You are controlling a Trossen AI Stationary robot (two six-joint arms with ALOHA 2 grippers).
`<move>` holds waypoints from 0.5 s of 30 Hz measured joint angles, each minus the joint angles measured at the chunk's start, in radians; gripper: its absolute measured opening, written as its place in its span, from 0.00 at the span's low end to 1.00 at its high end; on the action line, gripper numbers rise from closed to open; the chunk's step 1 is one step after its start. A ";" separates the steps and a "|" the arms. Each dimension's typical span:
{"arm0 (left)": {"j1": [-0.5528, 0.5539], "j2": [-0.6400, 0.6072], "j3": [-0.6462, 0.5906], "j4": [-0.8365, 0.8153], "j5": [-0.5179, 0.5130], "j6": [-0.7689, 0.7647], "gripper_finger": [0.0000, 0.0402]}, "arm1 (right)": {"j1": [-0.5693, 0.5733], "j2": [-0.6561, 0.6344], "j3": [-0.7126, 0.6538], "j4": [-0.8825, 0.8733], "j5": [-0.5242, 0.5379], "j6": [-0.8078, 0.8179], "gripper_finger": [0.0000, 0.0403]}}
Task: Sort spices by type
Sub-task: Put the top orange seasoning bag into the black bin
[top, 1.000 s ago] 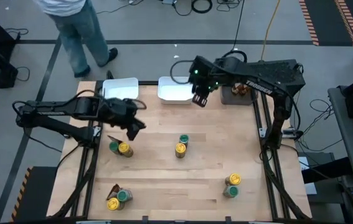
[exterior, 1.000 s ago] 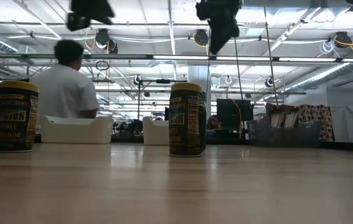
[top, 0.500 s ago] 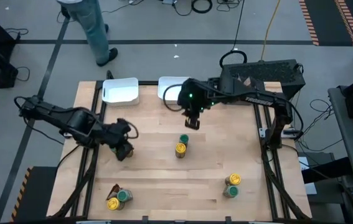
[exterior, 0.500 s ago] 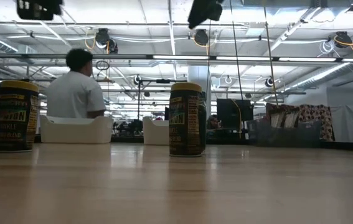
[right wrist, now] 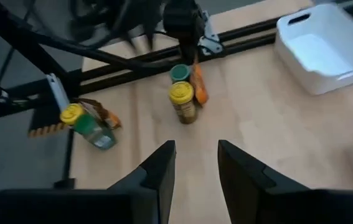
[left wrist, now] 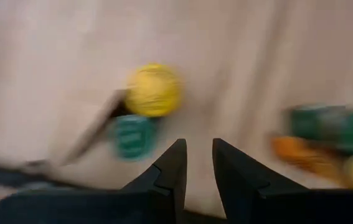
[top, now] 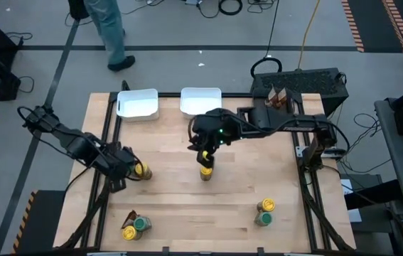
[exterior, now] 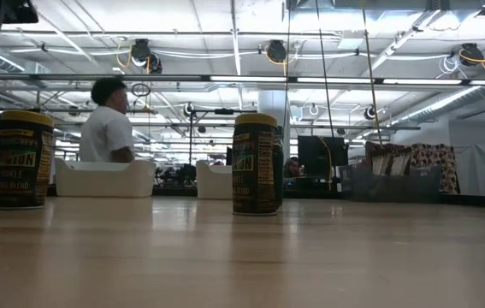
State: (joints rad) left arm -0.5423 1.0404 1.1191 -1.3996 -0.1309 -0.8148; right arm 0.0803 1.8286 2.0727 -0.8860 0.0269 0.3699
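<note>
The spices stand in groups on the wooden table (top: 187, 199). At the left edge are a yellow-lidded jar (top: 141, 171), a green-lidded jar (right wrist: 179, 73) and an orange packet (right wrist: 199, 87). My left gripper (top: 121, 174) hovers beside them, open and pointing down, with nothing between its fingers (left wrist: 198, 158). My right gripper (top: 205, 151) hangs open over a yellow-lidded jar (top: 206, 171) at the middle, and its fingers (right wrist: 196, 155) are empty. The gripper hides any jar behind that one.
A yellow jar (top: 128, 233), a green jar (top: 141, 224) and a packet (top: 131, 215) sit at the near left. Two jars (top: 264, 212) stand at the near right. Two white trays (top: 138, 104) (top: 200, 100) lie at the far edge. A person (top: 105, 28) walks beyond the table.
My left gripper has swung toward the table's left and near edges, sinking a little and tipping to point down beside the left jars. My right gripper has come from the trays at the far edge toward the table's middle, above the middle jar. No spice has moved.
</note>
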 joint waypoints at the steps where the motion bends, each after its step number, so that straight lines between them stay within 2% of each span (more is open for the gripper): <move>1: 0.005 -0.001 0.000 -0.040 -0.041 0.022 0.21 | 0.010 0.000 0.000 -0.006 0.001 0.023 0.25; 3: 0.028 -0.001 0.000 -0.097 -0.102 0.084 0.21 | 0.030 0.000 0.000 -0.033 0.001 0.073 0.25; 5: 0.065 0.004 0.000 -0.133 -0.108 0.181 0.21 | 0.049 0.000 0.000 -0.058 0.002 0.117 0.25; 9: 0.151 0.006 0.000 -0.147 -0.080 0.367 0.21 | 0.091 -0.001 0.000 -0.069 0.054 0.131 0.25; 12: 0.227 0.007 -0.011 -0.139 -0.060 0.497 0.21 | 0.110 -0.003 0.000 -0.074 0.122 0.084 0.25; 15: 0.311 0.007 -0.033 -0.135 -0.028 0.598 0.21 | 0.112 -0.003 0.000 -0.098 0.139 0.034 0.25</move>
State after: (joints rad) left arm -0.2312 1.0470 1.0862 -1.5350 -0.1592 -0.2169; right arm 0.1928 1.8259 2.0724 -0.9840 0.1656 0.4037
